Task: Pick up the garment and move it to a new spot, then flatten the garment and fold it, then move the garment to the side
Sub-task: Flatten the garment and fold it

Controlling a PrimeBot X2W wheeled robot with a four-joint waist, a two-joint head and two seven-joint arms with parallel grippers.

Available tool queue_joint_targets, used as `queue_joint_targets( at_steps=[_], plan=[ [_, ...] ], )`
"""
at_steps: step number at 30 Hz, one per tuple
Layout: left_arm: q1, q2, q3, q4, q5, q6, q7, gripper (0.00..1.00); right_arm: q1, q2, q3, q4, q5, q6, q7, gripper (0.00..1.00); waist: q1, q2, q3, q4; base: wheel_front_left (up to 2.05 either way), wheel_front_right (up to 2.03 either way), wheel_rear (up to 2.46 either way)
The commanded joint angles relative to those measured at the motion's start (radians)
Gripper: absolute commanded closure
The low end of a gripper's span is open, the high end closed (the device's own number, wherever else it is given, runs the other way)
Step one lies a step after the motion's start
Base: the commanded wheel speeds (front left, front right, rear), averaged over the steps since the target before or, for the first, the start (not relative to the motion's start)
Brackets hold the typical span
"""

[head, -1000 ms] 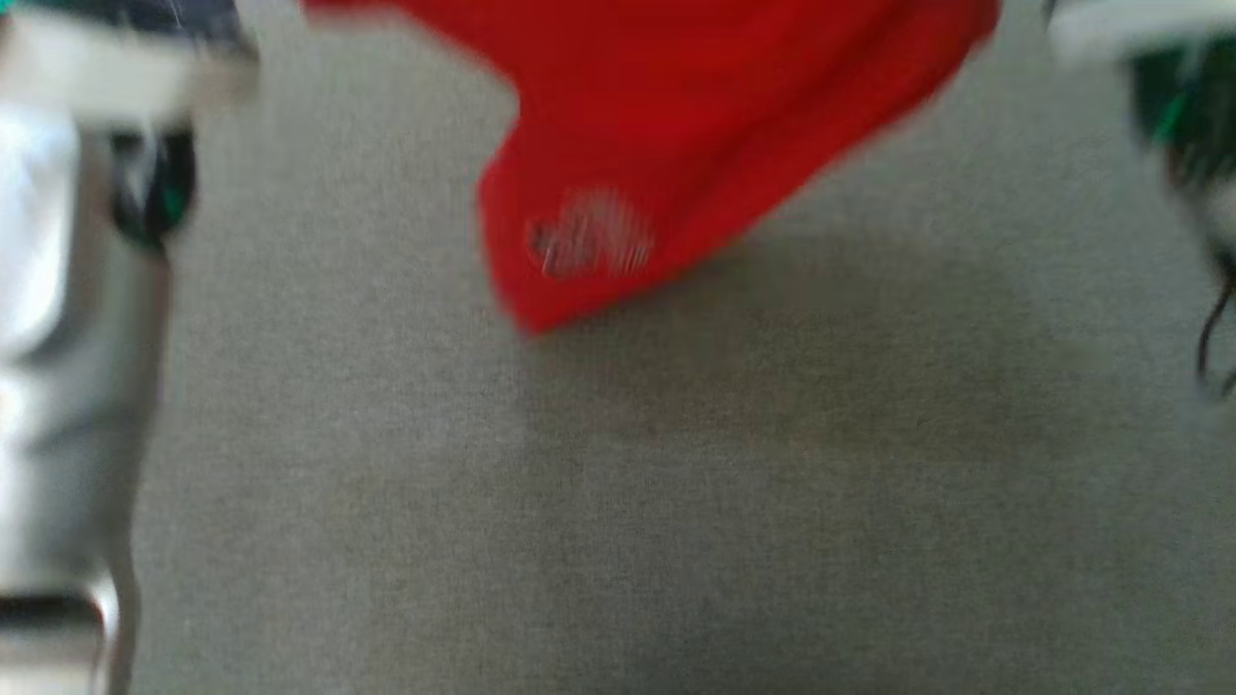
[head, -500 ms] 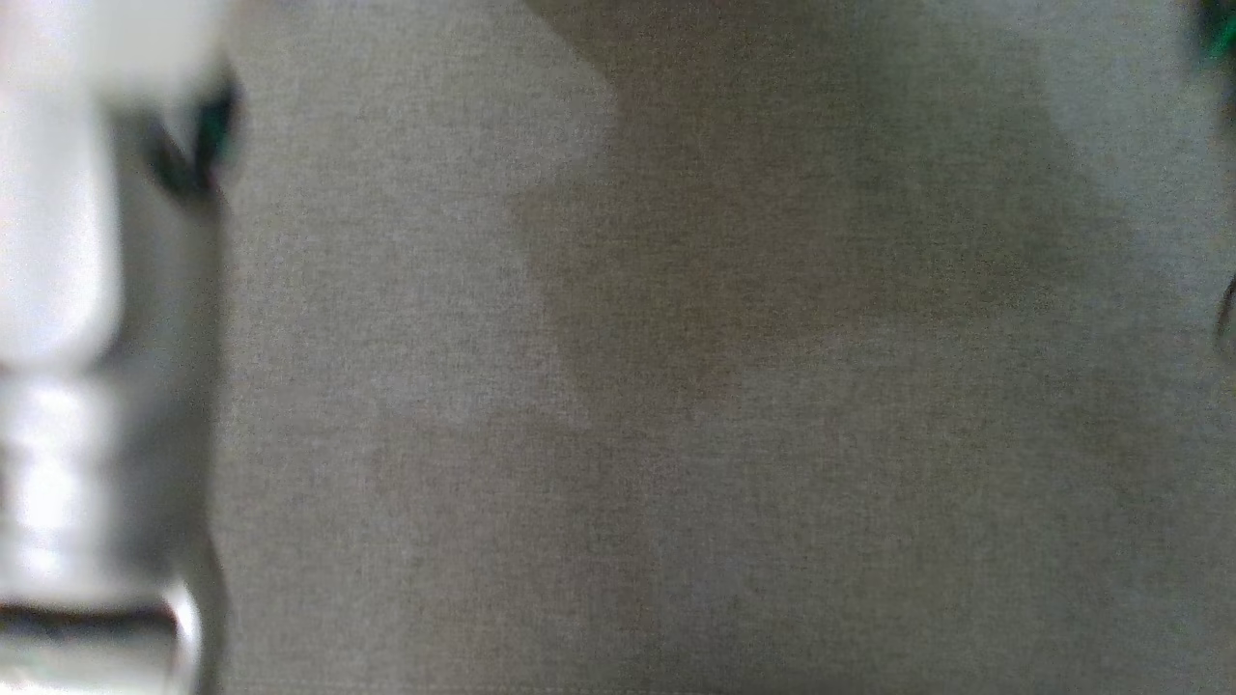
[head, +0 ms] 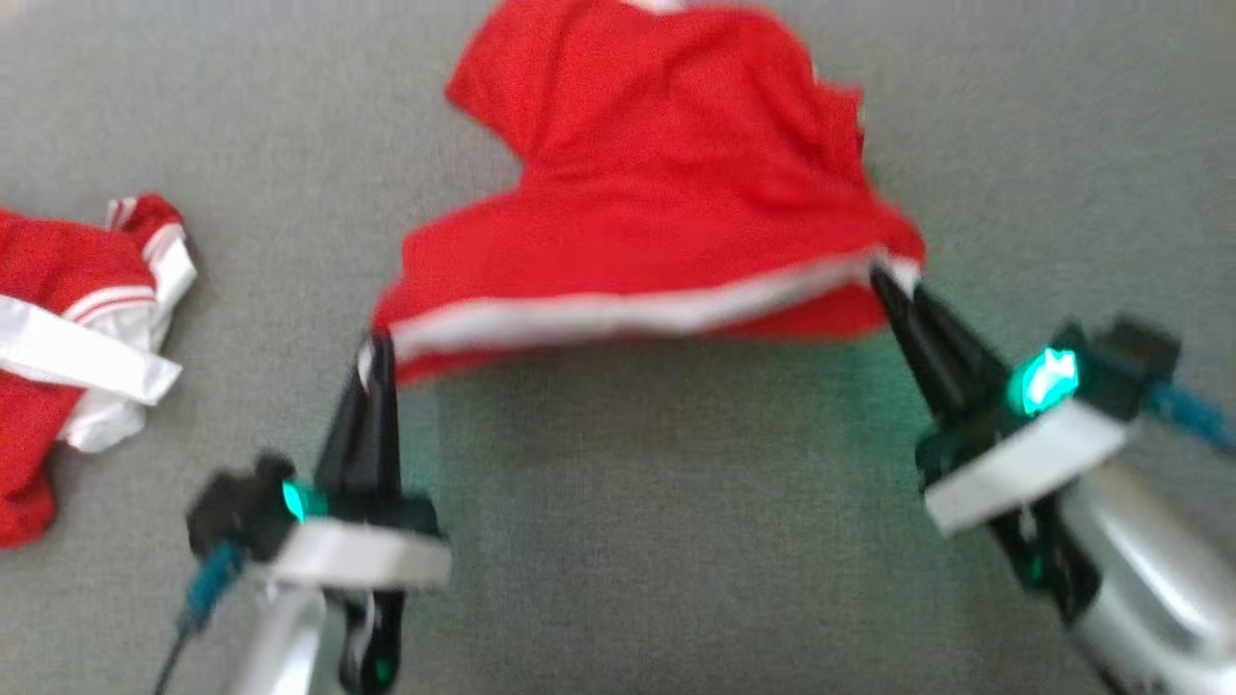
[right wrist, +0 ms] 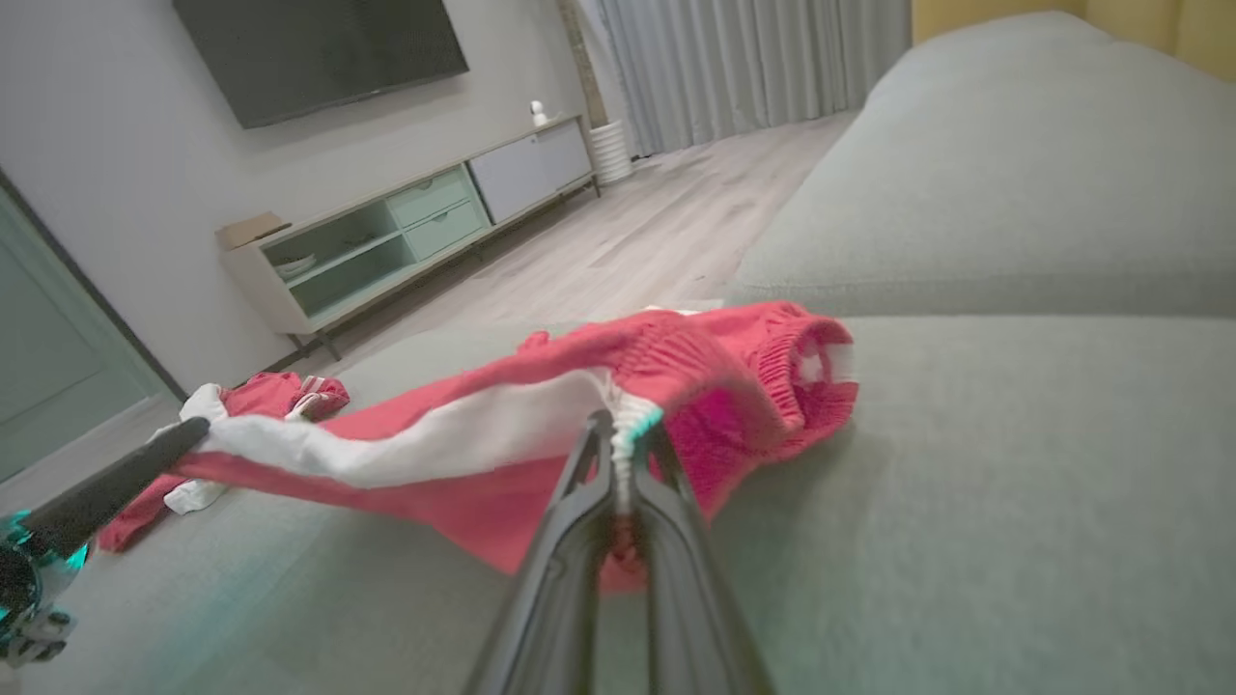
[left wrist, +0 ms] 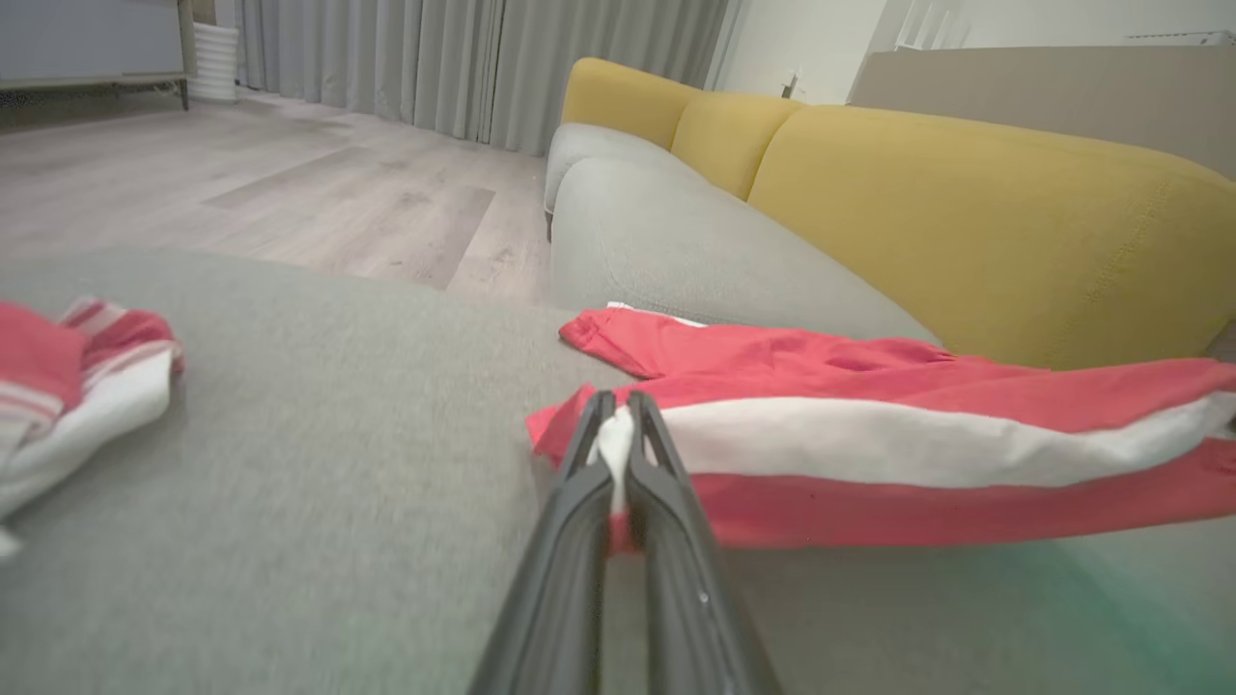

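Now the red garment (head: 666,193) with a white stripe lies on the grey cushion (head: 676,541), centre and far in the head view. Its near edge is raised off the cushion and stretched between both grippers.

The left gripper (head: 377,349) is clenched on the near-left corner. In the left wrist view, white cloth is pinched between its fingertips.

The right gripper (head: 883,280) is clamped on the near-right corner, at the gathered elastic edge. The right wrist view shows white cloth between its tips.

The white stripe runs from one grip to the other, sagging slightly in the middle. The far part of the garment rests rumpled on the cushion.

A second piece of clothing (head: 77,319), red and white, lies crumpled at the left, well apart from the first. A yellow backrest (left wrist: 966,212) stands beyond the cushion.

The head view is blurred, so the fabric detail is not readable.
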Motion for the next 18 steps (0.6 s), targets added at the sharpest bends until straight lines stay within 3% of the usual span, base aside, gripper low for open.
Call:
queue_joint_targets(
  at_steps=[1,5,11,18],
  plan=[
    [0.025,0.003,0.03,-0.034,0.003,0.002,-0.002,1.0,0.057,0.007,-0.019,-0.038,0.01,-0.001,-0.005,1.0,0.0003,0.0,-0.058,-0.007,0.0,0.0,0.0],
    [0.132,-0.016,0.077,-0.044,-0.008,0.002,-0.002,1.0,0.184,0.026,-0.056,-0.06,0.023,-0.001,-0.005,1.0,0.0003,0.0,-0.117,-0.017,0.0,0.0,0.0],
    [0.236,-0.026,0.073,-0.055,-0.002,0.002,-0.002,1.0,0.317,0.039,-0.118,-0.101,0.021,-0.001,-0.005,1.0,0.0003,0.0,-0.168,-0.032,0.0,0.0,0.0],
    [0.165,-0.011,0.058,-0.072,0.007,0.002,-0.002,1.0,0.313,0.066,-0.135,-0.131,0.015,-0.001,-0.005,1.0,0.0003,0.0,-0.116,-0.071,0.0,0.0,0.0]
  ],
)
